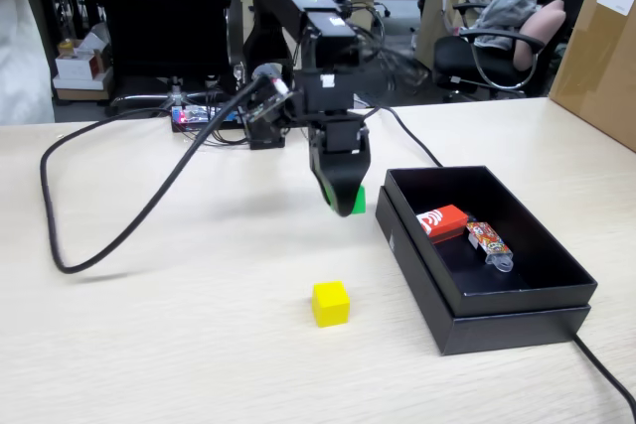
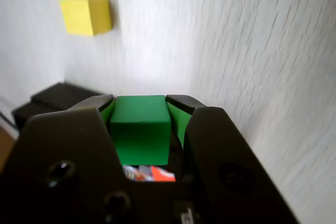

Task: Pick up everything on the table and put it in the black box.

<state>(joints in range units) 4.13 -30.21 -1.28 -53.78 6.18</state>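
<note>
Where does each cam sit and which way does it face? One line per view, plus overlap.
Fixed view: stands off the table's near edge, above its surface, looking across it toward the arm's base and office chairs; shows the whole arm, cables and tool.
Wrist view: rides on the tool, looking past the tips at the tabletop; only the two jaws show, closed on the green cube.
Shared: green cube, yellow cube, black box, tabletop.
</note>
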